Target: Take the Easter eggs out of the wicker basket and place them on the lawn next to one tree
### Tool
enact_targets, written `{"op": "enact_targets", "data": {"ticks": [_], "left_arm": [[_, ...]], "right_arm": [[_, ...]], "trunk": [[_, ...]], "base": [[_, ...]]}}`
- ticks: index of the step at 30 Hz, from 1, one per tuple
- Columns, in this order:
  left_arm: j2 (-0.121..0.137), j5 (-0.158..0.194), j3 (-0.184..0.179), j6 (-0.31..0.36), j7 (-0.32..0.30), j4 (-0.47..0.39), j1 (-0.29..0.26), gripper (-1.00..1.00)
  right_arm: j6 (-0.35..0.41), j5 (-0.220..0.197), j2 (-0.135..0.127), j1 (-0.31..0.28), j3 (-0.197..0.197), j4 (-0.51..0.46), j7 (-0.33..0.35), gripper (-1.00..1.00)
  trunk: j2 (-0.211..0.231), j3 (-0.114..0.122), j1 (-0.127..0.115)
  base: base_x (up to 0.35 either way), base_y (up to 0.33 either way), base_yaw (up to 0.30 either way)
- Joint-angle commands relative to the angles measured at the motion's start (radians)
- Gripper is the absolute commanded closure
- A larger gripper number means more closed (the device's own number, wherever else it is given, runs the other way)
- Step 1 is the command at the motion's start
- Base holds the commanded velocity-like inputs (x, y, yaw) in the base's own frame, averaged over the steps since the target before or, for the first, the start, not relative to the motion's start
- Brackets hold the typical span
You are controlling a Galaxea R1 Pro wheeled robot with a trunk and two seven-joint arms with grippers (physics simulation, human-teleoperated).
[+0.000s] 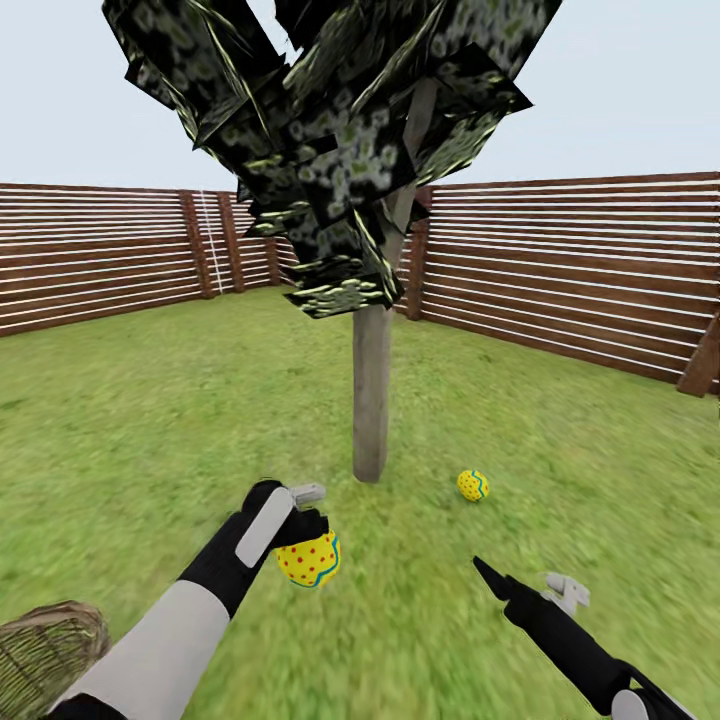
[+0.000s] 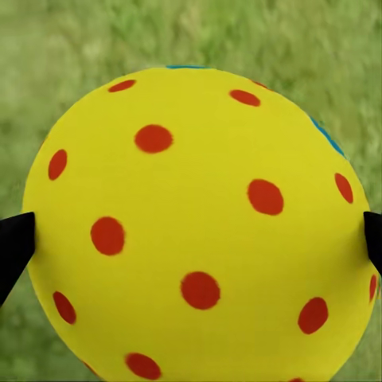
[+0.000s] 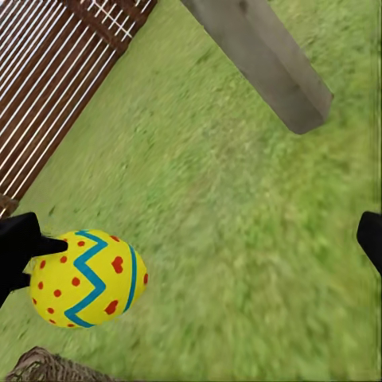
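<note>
Currently, by view:

Head view – progress: one egg [image 1: 473, 486] lies on the lawn [image 1: 150, 400] near the foot of the tree [image 1: 372, 395], to the trunk's right; I judge that one placed.
Head view – left gripper [image 1: 305, 545]: clamped on a second egg [image 1: 308, 560], carried above the grass, short of the trunk and to its left.
Head view – right gripper [image 1: 530, 585]: one dark finger points forward, nothing between the fingers; how far the jaws gape I cannot tell from this angle.
Head view – basket [image 1: 45, 655]: at the lower left corner, beside the left arm; its inside is not readable, third egg unaccounted for.

Left wrist view – held egg [image 2: 199, 231]: yellow with red dots, pinched at both flanks by dark fingertips [image 2: 14, 247]; blurred grass behind.

Right wrist view – gripper [image 3: 195, 247]: spread wide, empty, fingertips at opposite frame edges.
Right wrist view – held egg [image 3: 87, 278]: blue zigzag visible, just beside one fingertip in the picture; a basket rim [image 3: 48, 368] shows at the frame edge, trunk base [image 3: 274, 68] farther off.

Remaining (judgement): set this egg by the trunk, then find and move the third.
</note>
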Motion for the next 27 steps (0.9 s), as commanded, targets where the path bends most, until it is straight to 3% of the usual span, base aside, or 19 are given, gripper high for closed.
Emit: {"op": "enact_targets", "data": {"ticks": [1, 7, 19, 27], "left_arm": [[-0.001, 0.009, -0.019, -0.013, 0.011, 0.013, -0.002, 1.0], [-0.003, 0.009, -0.048, -0.038, 0.011, 0.036, -0.003, 1.0], [-0.003, 0.007, -0.051, -0.045, 0.011, 0.037, -0.003, 1.0], [-0.003, 0.006, -0.052, -0.046, 0.011, 0.037, -0.003, 1.0]], "right_arm": [[0.007, -0.007, 0.001, 0.0, -0.002, -0.001, -0.004, -1.0], [0.006, -0.008, 0.001, 0.0, 0.001, -0.001, -0.039, -1.0], [0.007, -0.008, 0.001, 0.0, 0.002, -0.001, -0.042, -1.0], [0.007, -0.01, 0.001, 0.0, 0.001, -0.001, -0.042, -1.0]], "trunk": [[0.0, -0.001, 0.0], [0.0, -0.001, 0.0], [0.0, 0.0, 0.0], [0.0, 0.008, 0.0]], "base": [[0.0, -0.312, -0.01], [0.0, -0.312, -0.002], [0.027, -0.313, -0.007], [0.16, -0.295, -0.177]]}}
